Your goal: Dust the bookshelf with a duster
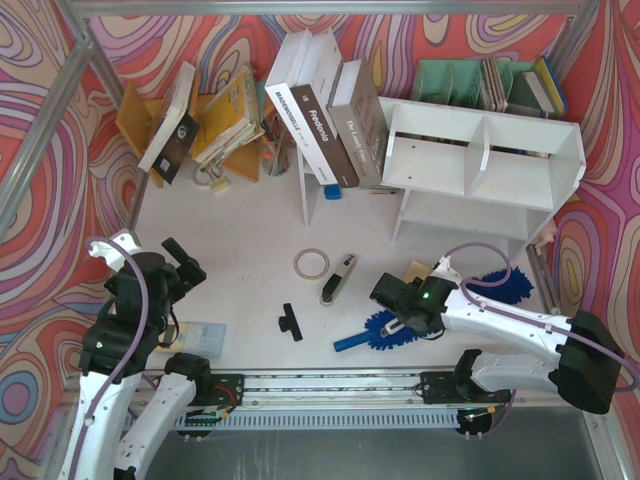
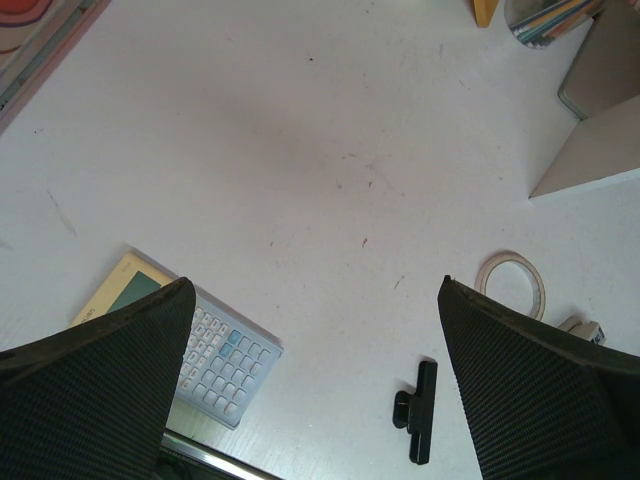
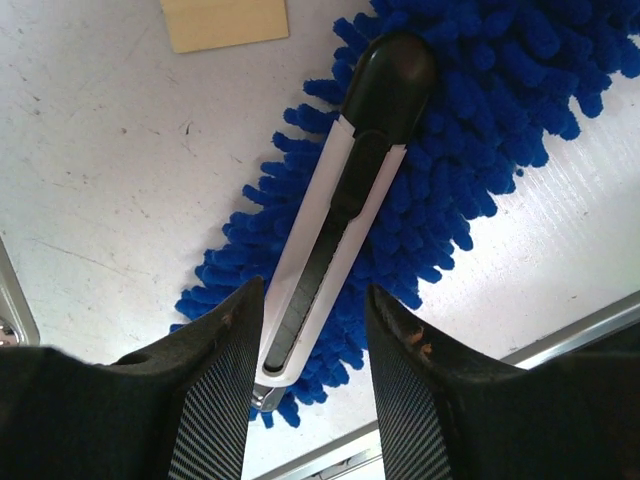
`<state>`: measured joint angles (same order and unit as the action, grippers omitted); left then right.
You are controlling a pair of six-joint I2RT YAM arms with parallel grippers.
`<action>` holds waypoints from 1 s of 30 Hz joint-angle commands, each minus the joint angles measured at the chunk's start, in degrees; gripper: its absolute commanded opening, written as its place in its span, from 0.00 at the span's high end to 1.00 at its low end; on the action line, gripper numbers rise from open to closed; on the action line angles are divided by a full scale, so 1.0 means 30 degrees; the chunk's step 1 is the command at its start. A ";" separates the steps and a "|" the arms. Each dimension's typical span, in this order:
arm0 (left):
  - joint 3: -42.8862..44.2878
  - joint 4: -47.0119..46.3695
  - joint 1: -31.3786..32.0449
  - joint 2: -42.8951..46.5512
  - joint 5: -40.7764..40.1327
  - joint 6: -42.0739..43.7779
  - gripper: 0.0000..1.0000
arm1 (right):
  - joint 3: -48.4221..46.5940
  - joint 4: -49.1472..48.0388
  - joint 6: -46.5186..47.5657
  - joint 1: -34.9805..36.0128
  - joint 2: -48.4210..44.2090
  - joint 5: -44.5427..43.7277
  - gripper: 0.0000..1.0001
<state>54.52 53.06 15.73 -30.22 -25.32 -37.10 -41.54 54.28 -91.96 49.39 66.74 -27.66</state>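
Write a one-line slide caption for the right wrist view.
Right fingers flank a black-and-white stick tool over the blue duster.

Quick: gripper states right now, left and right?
Left gripper: open, holding nothing.
Right gripper: jaws astride a white-and-black stick tool over the duster; whether it grips cannot be told.

On the white desk (image 1: pixel 240 225), the long blue fluffy microfibre duster (image 1: pixel 383 327) lies under my right hand (image 3: pixel 315 290), its handle toward 8 o'clock. A black-and-white stick-shaped cutter (image 3: pixel 330 230) runs over the duster's head, one end between my fingers (image 3: pixel 225 380). The large white board bookshelf (image 1: pixel 480 150) sits at 1 o'clock, and a pale tape ring (image 1: pixel 311 263) at 10 o'clock. A grey calculator (image 1: pixel 200 335) lies at 6 o'clock of my left hand (image 1: pixel 180 262).
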 commanded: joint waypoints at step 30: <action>-0.0280 0.0302 0.0017 0.0170 0.0031 -0.0054 0.02 | 0.1847 -0.2441 -0.0236 -0.0752 0.0339 0.0402 0.56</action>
<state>54.52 53.06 15.73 -30.22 -25.30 -37.10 -36.60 47.20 -91.83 47.55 67.22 -25.56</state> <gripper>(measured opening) 0.984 0.451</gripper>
